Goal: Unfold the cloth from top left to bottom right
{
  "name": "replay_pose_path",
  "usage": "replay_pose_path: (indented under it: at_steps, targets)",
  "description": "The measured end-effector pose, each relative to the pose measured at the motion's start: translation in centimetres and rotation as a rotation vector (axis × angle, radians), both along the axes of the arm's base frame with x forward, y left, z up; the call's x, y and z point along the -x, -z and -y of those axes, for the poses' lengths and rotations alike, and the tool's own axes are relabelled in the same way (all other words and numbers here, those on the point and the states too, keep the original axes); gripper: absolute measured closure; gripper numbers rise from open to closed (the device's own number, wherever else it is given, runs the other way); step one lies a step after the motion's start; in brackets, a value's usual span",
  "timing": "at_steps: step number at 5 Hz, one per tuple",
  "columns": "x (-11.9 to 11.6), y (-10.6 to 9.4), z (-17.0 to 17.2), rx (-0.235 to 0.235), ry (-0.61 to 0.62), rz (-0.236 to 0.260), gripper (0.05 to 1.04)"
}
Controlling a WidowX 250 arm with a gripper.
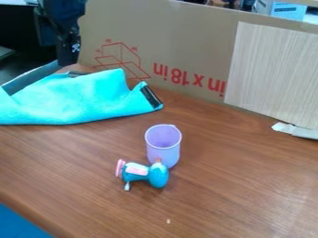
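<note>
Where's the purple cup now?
Camera view, near centre: purple cup upright on the table, just behind the teal toy.

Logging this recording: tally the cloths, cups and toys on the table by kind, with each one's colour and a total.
Cloth, bright turquoise: 1
Cup, light purple: 1
Toy, teal with pink parts: 1
Total: 3
</note>
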State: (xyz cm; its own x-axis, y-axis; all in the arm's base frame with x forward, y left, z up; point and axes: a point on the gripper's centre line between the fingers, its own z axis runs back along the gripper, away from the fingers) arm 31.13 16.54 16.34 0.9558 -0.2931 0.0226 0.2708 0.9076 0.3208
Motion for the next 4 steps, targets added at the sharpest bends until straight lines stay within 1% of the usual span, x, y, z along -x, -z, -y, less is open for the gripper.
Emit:
replay_pose_path:
  at_steps: [1, 2, 3, 4]
  targets:
    - [-0.2, 1.2, 0.1, 0.018, 0.001, -0.031, 0.083]
    - [-1.5, 2.7, 0.0, 0.060, 0.003, -0.052, 0.083]
    - [-2.6, 2.7, -0.3, 0.042, 0.011, 0.009, 0.083]
    - [-3.5, 4.0, -1.0, 0.044, 0.069, 0.118, 0.083]
